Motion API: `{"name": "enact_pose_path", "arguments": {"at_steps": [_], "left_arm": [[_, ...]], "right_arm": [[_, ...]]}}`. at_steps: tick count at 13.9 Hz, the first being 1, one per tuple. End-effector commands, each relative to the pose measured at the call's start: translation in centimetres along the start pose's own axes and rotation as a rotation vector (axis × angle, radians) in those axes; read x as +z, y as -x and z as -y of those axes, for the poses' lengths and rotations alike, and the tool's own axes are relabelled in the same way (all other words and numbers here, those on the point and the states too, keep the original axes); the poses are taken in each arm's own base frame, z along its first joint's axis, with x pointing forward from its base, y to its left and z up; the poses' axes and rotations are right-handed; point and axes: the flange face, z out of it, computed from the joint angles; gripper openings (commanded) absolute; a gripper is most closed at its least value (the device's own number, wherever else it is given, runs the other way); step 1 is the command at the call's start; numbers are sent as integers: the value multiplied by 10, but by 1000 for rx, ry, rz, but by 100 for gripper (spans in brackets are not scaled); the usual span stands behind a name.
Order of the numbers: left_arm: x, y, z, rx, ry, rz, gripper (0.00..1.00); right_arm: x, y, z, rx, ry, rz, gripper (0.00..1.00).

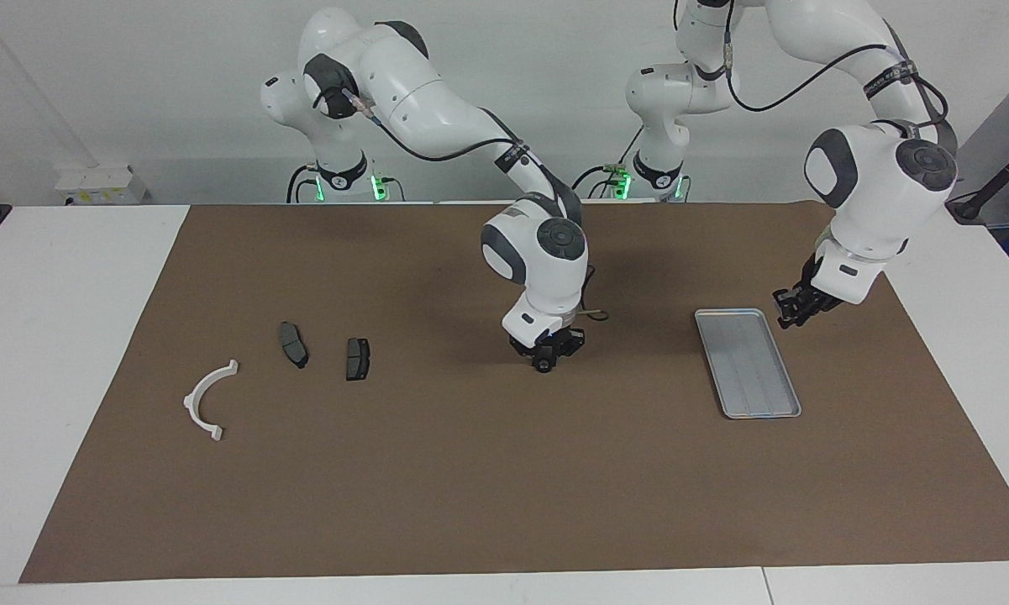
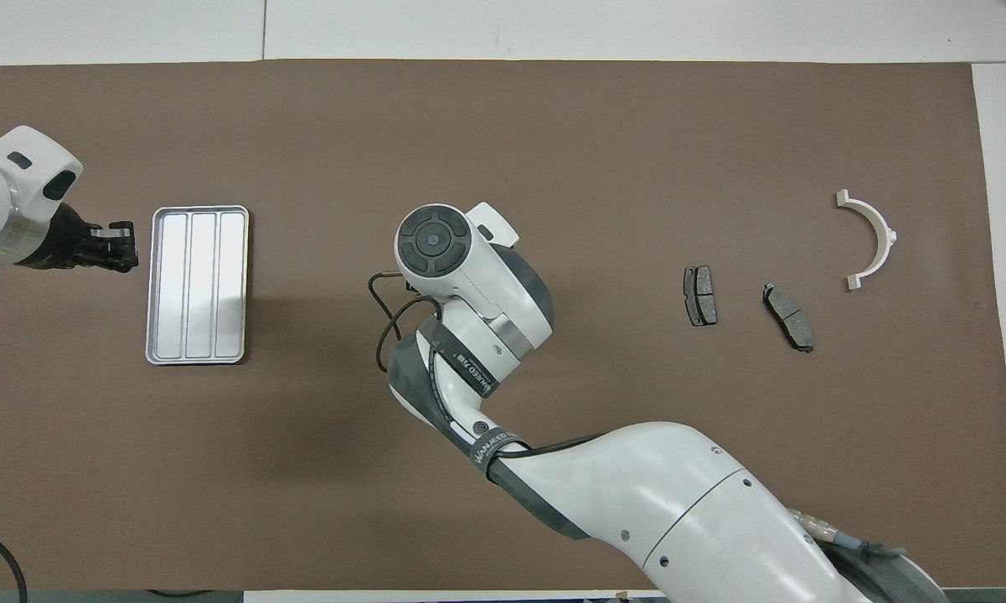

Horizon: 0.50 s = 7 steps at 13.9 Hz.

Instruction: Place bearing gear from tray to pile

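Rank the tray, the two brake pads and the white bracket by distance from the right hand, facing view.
From the right hand, mid-mat:
1. Brake pad closer to the middle of the mat.
2. Tray, toward the left arm's end; close to the first pad, hard to call.
3. Second brake pad, next along toward the right arm's end.
4. White bracket, outermost at that end.

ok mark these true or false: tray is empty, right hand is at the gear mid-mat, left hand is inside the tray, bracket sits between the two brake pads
1. The tray is empty: true.
2. The right hand is down at the gear mid-mat: true.
3. The left hand is inside the tray: false, it hangs just off the tray's rim.
4. The white bracket sits between the two brake pads: false, it lies outside them, toward the right arm's end.
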Motion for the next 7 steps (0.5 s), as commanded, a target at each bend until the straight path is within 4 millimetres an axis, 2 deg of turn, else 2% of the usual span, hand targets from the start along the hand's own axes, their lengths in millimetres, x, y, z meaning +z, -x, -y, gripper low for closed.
{"name": "enact_pose_path", "arguments": {"at_steps": [1, 2, 5, 6, 7], "left_arm": [[-7, 3, 2, -14, 1, 4, 0], [-8, 3, 1, -31, 1, 1, 0], [-9, 2, -14, -72, 4, -10, 0], [-12, 0, -22, -97, 6, -14, 0], [-15, 1, -45, -102, 9, -20, 0]], "right_arm": [[-24, -1, -12, 23, 13, 8, 0], [-37, -6, -20, 27, 14, 5, 0], [-94, -32, -65, 71, 2, -18, 0], [-122, -46, -87, 82, -22, -45, 0], [-150, -60, -116, 109, -38, -75, 0]]}}
